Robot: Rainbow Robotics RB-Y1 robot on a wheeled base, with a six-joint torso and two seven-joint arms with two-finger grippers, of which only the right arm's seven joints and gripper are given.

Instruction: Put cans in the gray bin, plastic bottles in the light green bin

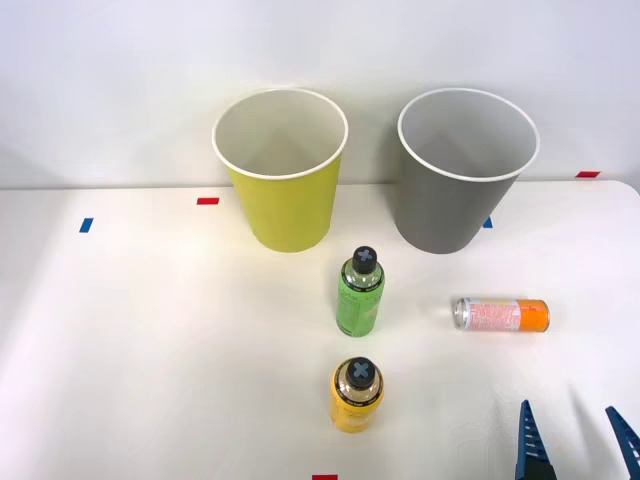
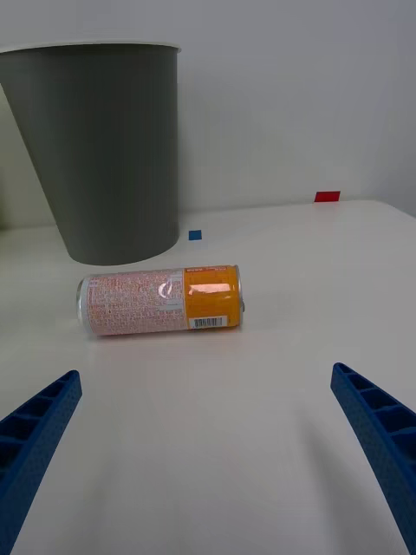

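A slim can (image 1: 502,315) (image 2: 162,300) lies on its side on the white table, silver end to the left, orange end to the right. Behind it stands the gray bin (image 1: 466,170) (image 2: 100,147), with the light green bin (image 1: 282,170) to its left. A green plastic bottle (image 1: 360,292) and a yellow plastic bottle (image 1: 357,394), both black-capped, stand upright in the middle. My right gripper (image 1: 575,440) (image 2: 208,451) is open at the front right, nearer than the can, with nothing between its blue fingers.
The white table (image 1: 150,340) has small red and blue tape marks (image 1: 207,201) near the back edge and one red mark at the front. A white wall rises behind the bins. Bare table lies to the left of the bottles.
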